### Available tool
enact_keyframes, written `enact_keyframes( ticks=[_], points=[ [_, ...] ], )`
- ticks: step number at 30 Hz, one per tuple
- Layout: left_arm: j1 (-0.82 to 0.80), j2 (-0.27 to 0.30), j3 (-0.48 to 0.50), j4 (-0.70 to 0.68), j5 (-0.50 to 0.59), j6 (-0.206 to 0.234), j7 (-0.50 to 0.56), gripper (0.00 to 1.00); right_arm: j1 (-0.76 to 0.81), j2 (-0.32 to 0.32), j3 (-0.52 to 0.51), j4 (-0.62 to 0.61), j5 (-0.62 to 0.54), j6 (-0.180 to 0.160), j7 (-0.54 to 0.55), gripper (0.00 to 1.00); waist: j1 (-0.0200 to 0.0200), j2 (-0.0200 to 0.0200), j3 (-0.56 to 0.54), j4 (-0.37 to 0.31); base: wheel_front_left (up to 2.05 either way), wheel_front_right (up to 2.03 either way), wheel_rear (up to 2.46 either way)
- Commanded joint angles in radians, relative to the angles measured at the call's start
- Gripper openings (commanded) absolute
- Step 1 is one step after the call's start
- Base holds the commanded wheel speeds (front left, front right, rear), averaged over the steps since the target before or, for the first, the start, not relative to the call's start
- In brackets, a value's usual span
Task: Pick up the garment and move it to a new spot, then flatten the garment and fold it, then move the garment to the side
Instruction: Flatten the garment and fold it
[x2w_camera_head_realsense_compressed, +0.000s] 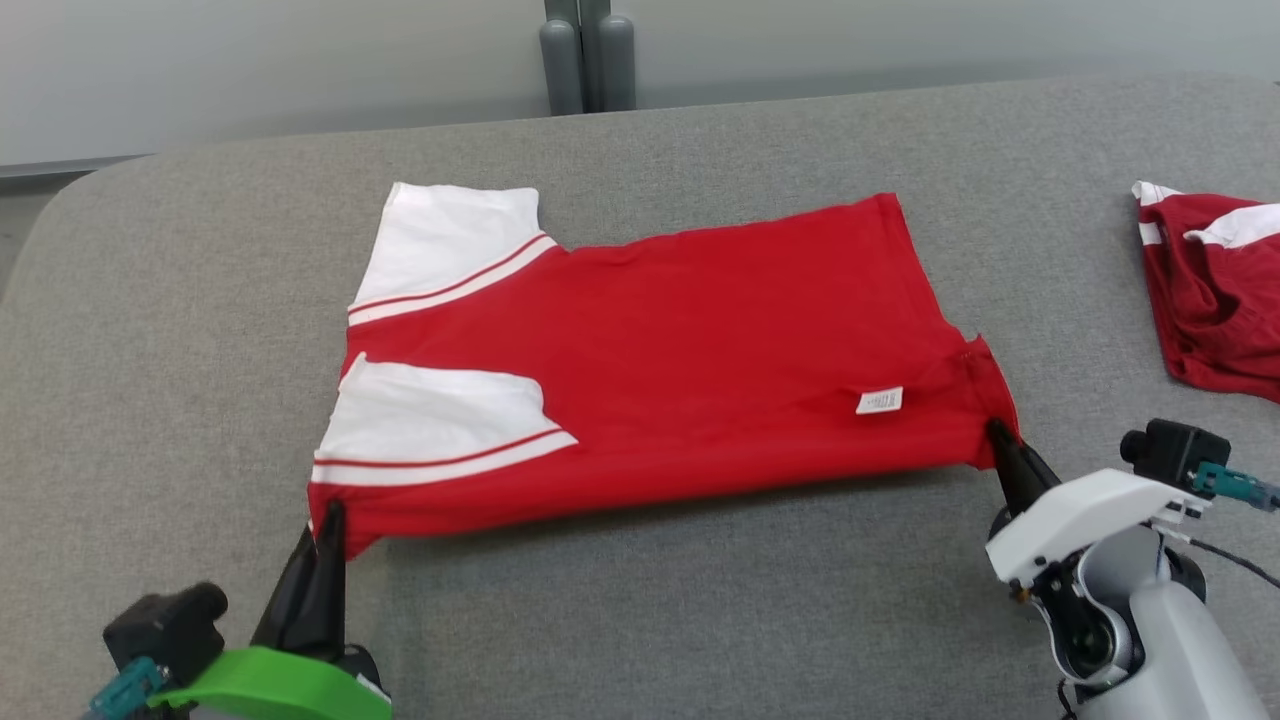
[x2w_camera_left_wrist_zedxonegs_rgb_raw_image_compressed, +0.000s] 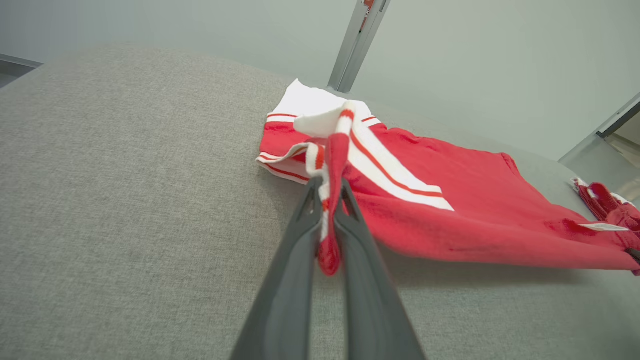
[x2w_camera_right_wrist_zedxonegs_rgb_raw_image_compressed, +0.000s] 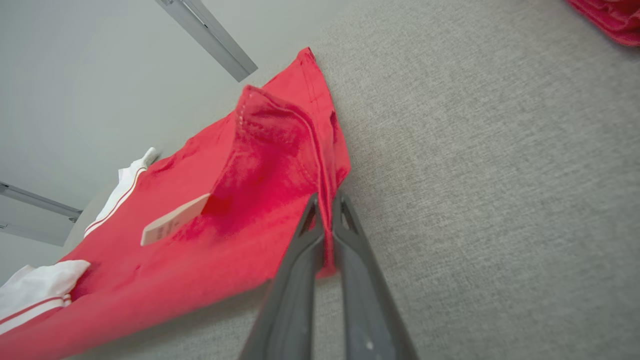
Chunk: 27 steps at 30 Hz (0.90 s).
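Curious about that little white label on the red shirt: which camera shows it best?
The right wrist view: the label is nearest and largest there. The head view shows it small but flat-on; the left wrist view, a distant sliver.

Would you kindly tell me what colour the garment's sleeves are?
The sleeves are white with red stripes; head view shows them best.

The shirt (x2w_camera_head_realsense_compressed: 690, 350) lies on the counter (x2w_camera_head_realsense_compressed: 700, 620), sleeves (x2w_camera_head_realsense_compressed: 440, 415) to the left. A heap (x2w_camera_head_realsense_compressed: 1215, 300) lies well apart to its right.
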Motion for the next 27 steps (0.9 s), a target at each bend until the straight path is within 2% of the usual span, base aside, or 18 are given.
enact_keyframes(
  ticks=[1,8,12,13,14,15,16,19,27],
  points=[
    [0.043,0.007,-0.001,-0.025,0.002,0.01,0.013,0.0,0.044,-0.003,-0.014,-0.039,-0.013,0.0,0.025,0.0,0.0,0.0,-0.006,-0.001,0.0,0.0,0.0],
    [0.199,-0.005,-0.021,-0.094,-0.017,0.04,0.061,0.0,0.232,0.015,-0.095,-0.232,-0.041,0.0,0.145,0.0,0.0,0.0,-0.012,0.0,0.0,0.0,0.0],
    [0.227,-0.012,-0.033,-0.077,-0.014,0.051,0.065,0.0,0.277,0.02,-0.124,-0.259,-0.04,0.0,0.167,0.0,0.0,0.0,-0.011,-0.003,0.0,0.0,0.0],
    [0.226,-0.015,-0.036,-0.073,-0.017,0.052,0.064,0.0,0.282,0.021,-0.124,-0.253,-0.031,0.0,0.166,0.06,0.0,0.0,-0.01,-0.004,0.0,0.0,0.0],
    [0.223,-0.014,-0.039,-0.069,-0.012,0.052,0.061,0.17,0.287,0.022,-0.119,-0.247,-0.023,0.0,0.161,0.41,0.0,0.0,-0.008,-0.005,0.0,0.0,0.0],
    [0.22,-0.014,-0.04,-0.066,-0.008,0.053,0.058,0.38,0.29,0.021,-0.117,-0.242,-0.017,0.0,0.156,0.68,0.0,0.0,-0.007,-0.007,0.0,0.0,0.0],
    [0.218,-0.016,-0.04,-0.061,-0.011,0.055,0.06,1.0,0.292,0.021,-0.116,-0.237,-0.027,0.0,0.149,1.0,0.0,0.0,-0.004,-0.009,0.0,0.0,0.0],
    [0.212,-0.003,-0.034,-0.055,-0.009,0.055,0.059,1.0,0.287,0.022,-0.12,-0.227,-0.026,0.0,0.124,1.0,0.0,0.0,0.004,-0.018,0.0,0.0,0.0],
    [0.099,0.104,0.038,-0.051,0.019,0.053,0.056,1.0,0.229,0.022,-0.147,-0.228,-0.059,0.0,0.065,1.0,0.0,0.0,0.023,-0.052,0.0,0.0,0.0]
  ],
)
